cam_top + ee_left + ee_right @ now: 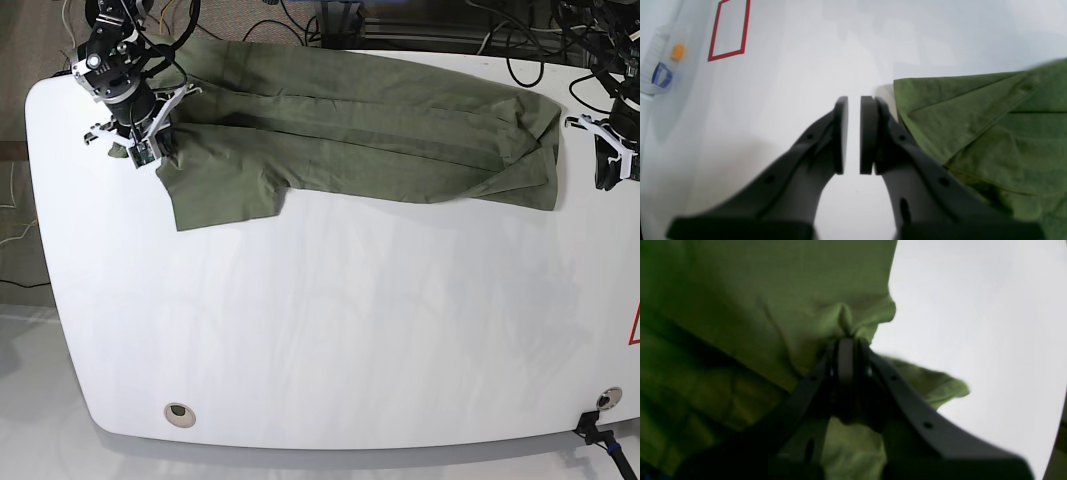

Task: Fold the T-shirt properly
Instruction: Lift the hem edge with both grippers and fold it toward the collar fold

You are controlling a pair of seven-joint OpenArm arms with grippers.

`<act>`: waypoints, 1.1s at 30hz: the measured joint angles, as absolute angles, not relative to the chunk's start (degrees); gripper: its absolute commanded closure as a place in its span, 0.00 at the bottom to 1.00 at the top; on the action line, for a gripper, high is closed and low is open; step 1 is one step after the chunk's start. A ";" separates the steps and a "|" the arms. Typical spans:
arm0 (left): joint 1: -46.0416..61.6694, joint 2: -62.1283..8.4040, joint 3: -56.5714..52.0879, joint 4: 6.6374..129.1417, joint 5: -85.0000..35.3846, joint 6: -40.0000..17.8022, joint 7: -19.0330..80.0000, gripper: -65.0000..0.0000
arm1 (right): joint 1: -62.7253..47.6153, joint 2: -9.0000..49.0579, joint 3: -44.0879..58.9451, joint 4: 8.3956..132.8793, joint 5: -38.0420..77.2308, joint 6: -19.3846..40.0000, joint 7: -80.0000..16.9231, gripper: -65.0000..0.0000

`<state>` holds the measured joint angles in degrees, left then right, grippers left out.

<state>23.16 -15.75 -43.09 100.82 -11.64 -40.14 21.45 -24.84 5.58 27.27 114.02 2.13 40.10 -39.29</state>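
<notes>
Fabric bunches between the jaws of my right tool (846, 350), clamped on a pinch of the T-shirt (766, 300); only the right wrist view shows that grip. Base view hides the pinch but gives the layout: T-shirt (360, 130) spread lengthwise along the far edge of the white tabletop (350, 330), right tool (145, 140) at one end, left tool (608, 160) just beside the other. Left wrist view: my left tool (853, 133) holds nothing, jaws nearly together with a thin gap, hovering over bare tabletop (790, 66), shirt edge (973, 126) just beside it. Red tape outline (729, 30) farther off.
</notes>
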 measured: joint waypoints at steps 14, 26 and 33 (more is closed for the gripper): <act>24.23 -15.73 -40.93 100.73 -11.25 -40.32 21.58 0.29 | -26.70 5.56 27.27 113.06 2.09 40.10 -39.27 0.41; 24.12 -15.73 -41.08 100.77 -11.64 -40.34 21.47 0.29 | -26.57 6.07 27.33 114.69 1.69 40.12 -36.69 0.41; 24.14 -15.68 -38.65 100.77 -11.64 -39.92 21.52 0.29 | -22.24 5.56 27.44 114.67 1.89 40.12 -36.95 0.40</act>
